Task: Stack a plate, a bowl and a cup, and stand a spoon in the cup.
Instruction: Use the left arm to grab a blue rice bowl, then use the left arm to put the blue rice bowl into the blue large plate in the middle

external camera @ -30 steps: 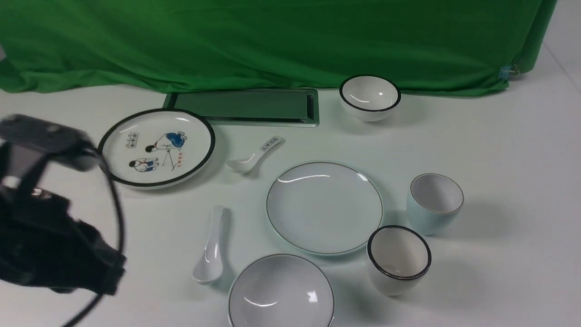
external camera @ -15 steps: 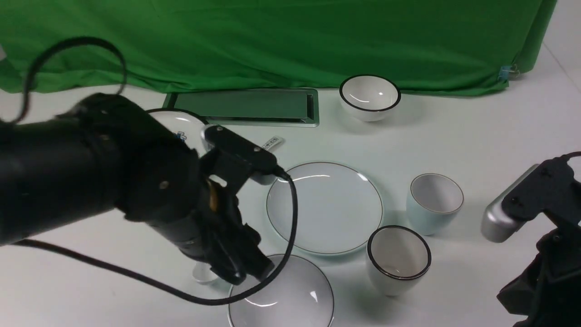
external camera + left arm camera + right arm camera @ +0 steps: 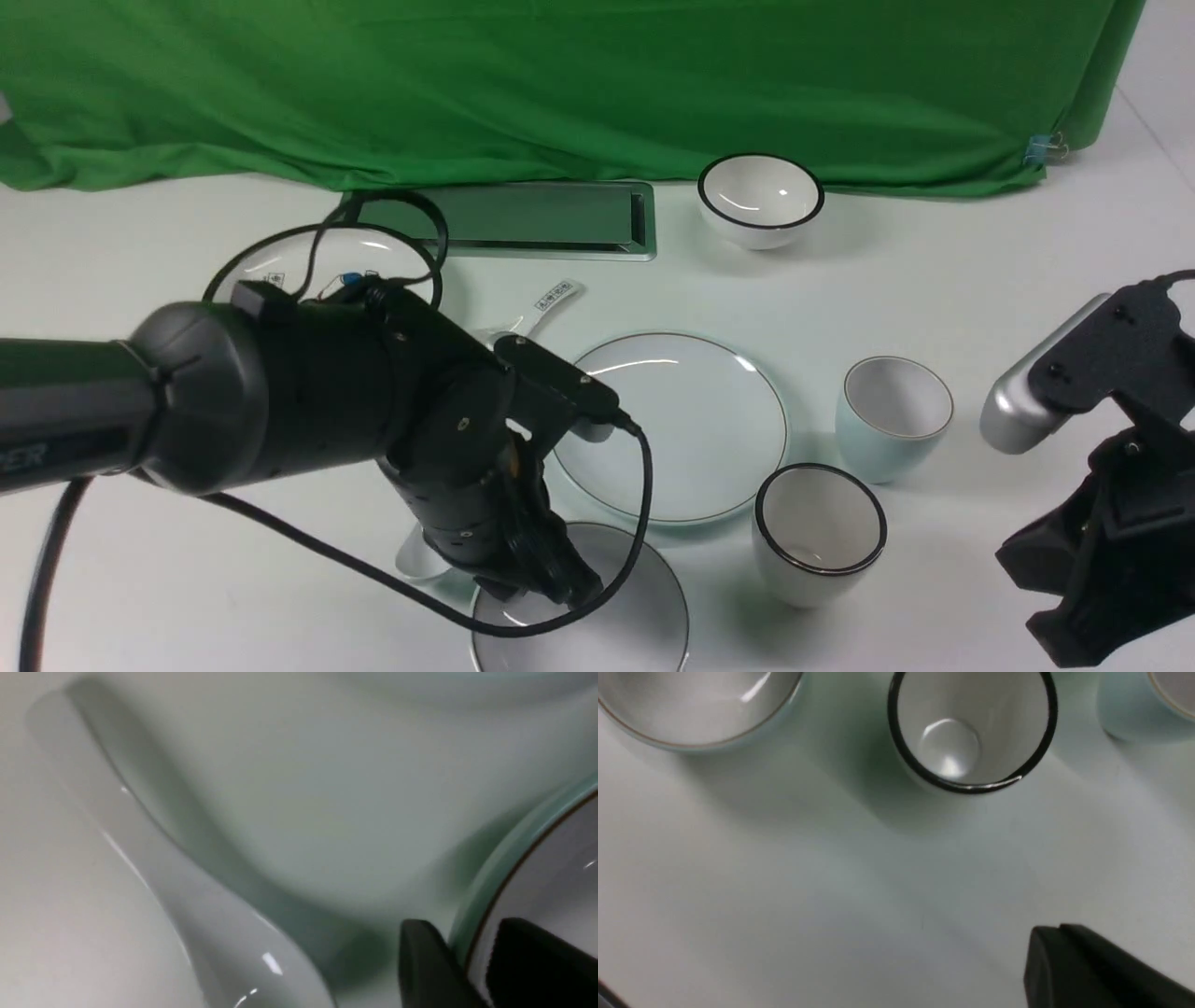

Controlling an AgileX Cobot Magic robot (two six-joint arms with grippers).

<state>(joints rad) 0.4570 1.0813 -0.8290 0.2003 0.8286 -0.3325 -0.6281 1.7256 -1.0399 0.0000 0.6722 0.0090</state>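
Note:
The pale blue-grey bowl (image 3: 616, 621) sits at the table's front edge. My left gripper (image 3: 551, 583) is down on its far-left rim. In the left wrist view the left gripper (image 3: 467, 933) is closing on the bowl (image 3: 551, 858), one finger outside the wall and one inside. The plain white spoon (image 3: 154, 868) lies just beside it, mostly hidden under the arm (image 3: 415, 560). The plain plate (image 3: 691, 429) lies behind the bowl, and the pale blue cup (image 3: 896, 415) stands to its right. My right gripper (image 3: 1046, 597) hovers shut and empty (image 3: 1045, 938) at the front right.
A black-rimmed white cup (image 3: 820, 532) stands between bowl and right gripper. A labelled spoon (image 3: 551, 299), a cartoon plate (image 3: 271, 271) partly behind the left arm, a small black-rimmed bowl (image 3: 761, 201) and a metal hatch (image 3: 523, 219) lie further back before the green cloth.
My left arm swung in from the far left and came down on the bowl's rim, where its jaws are closing. The right arm entered at the front right.

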